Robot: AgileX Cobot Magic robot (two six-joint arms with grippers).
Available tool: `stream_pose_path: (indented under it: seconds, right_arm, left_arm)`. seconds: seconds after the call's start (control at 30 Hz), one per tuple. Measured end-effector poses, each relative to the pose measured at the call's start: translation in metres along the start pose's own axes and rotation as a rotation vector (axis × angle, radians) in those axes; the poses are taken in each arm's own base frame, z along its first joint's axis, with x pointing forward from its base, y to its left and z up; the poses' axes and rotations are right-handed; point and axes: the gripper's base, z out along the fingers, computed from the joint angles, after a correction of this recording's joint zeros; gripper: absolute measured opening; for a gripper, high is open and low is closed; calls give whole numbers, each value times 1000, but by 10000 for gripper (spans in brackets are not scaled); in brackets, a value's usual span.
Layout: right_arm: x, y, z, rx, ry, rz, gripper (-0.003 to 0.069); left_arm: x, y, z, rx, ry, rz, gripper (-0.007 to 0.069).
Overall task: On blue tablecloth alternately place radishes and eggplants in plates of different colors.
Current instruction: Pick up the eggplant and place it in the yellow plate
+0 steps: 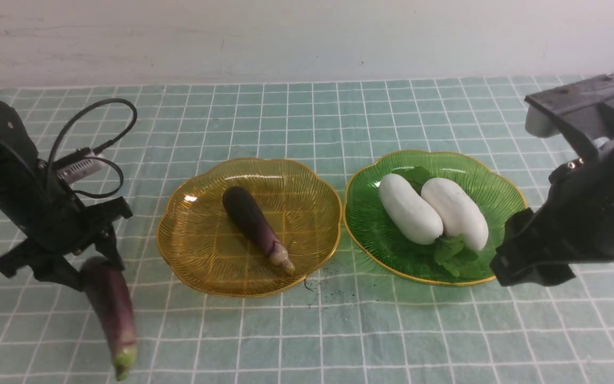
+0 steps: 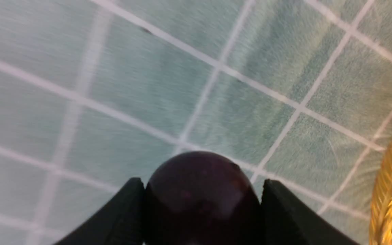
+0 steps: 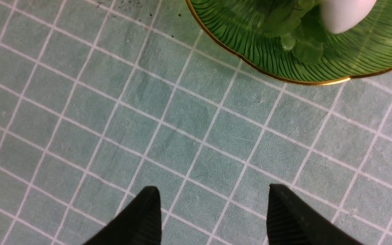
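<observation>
The blue tablecloth (image 1: 307, 117) covered the whole table. Two plates stood side by side at its centre, rims nearly touching: the amber plate (image 1: 200, 256) on the left, the green plate (image 1: 371, 213) on the right.

The right gripper (image 1: 525, 266) hung just beside the near right rim of the green plate; the wrist view showed its fingers apart, with only cloth between them. The left gripper (image 1: 80, 266) stood at the near left, apart from the amber plate, its fingers pressed against both sides of an eggplant.

The green plate held both radishes. The left radish (image 1: 409, 209) and the right radish (image 1: 455, 212) lay touching along their length, with green leaves at the near end of the pair and more showing at the far end.

The amber plate held one item, the pale-tipped eggplant (image 1: 253, 221), lying diagonally with its tip toward the near right.

The green-tipped eggplant (image 1: 111, 309) hung tip-down from the left gripper, over the cloth and outside either plate.

Dark specks (image 1: 320, 277) lay on the cloth by the amber plate's near rim.
</observation>
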Motion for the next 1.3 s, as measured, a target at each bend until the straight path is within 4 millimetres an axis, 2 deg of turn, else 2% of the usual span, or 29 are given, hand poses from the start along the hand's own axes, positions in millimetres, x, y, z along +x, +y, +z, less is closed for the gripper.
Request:
stream_pose_path:
  seconds: [0.07, 0.1, 0.17, 0.23, 0.3, 0.43, 0.53, 0.6, 0.67, 0.73, 0.77, 0.83, 0.9, 0.97, 1.03, 1.1, 1.17, 1.23, 1.3]
  right_arm:
    - [0, 0, 1, 0, 1, 0, 388]
    - [0, 0, 1, 0, 1, 0, 388]
    - [0, 0, 1, -1, 0, 1, 388]
    - [0, 0, 1, -3, -3, 2, 388]
    - [0, 1, 1, -8, -4, 5, 388]
    - [0, 2, 1, -27, -5, 10, 383]
    - [0, 3, 1, -37, -7, -3, 337]
    - [0, 3, 1, -38, -7, -12, 313]
    - [1, 2, 0, -22, 6, -33, 236]
    - [3, 1, -1, -14, 9, -37, 204]
    - [7, 0, -10, 7, -5, -41, 136]
    - [12, 1, -23, 16, -39, -42, 89]
    - [22, 2, -46, 25, -115, -46, 28]
    - [37, 4, -73, 29, -203, -51, -3]
    - [50, 6, -92, 30, -270, -53, -11]
    - [72, 8, -119, 29, -370, -51, -14]
    - [89, 9, -136, 28, -442, -48, -14]
    - [113, 11, -151, 29, -519, -52, -14]
    - [137, 10, -153, 36, -564, -55, -14]
  left_arm:
    - [-1, 0, -30, -14, -58, 30, 382]
    - [-1, 0, -34, -13, -70, 33, 382]
    - [-1, -2, -59, -8, -122, 49, 382]
    - [4, -13, -90, 44, -197, 81, 382]
    - [7, -25, -96, 92, -210, 103, 382]
    - [14, -61, -84, 200, -197, 162, 382]
    - [16, -87, -63, 252, -190, 189, 382]
    - [16, -94, -56, 259, -188, 196, 382]
    - [14, -107, -37, 268, -189, 208, 382]
    - [12, -109, -33, 272, -196, 206, 382]
    - [9, -112, -25, 281, -198, 195, 382]
    - [8, -113, -20, 287, -191, 185, 382]
    - [7, -113, -16, 286, -182, 180, 395]
    - [7, -114, -13, 285, -176, 178, 421]
    - [7, -114, -13, 285, -174, 177, 438]
    - [7, -114, -13, 290, -172, 173, 458]
    - [7, -114, -13, 293, -170, 171, 458]
    - [7, -115, -13, 299, -168, 166, 458]
    - [8, -116, -13, 308, -163, 159, 458]
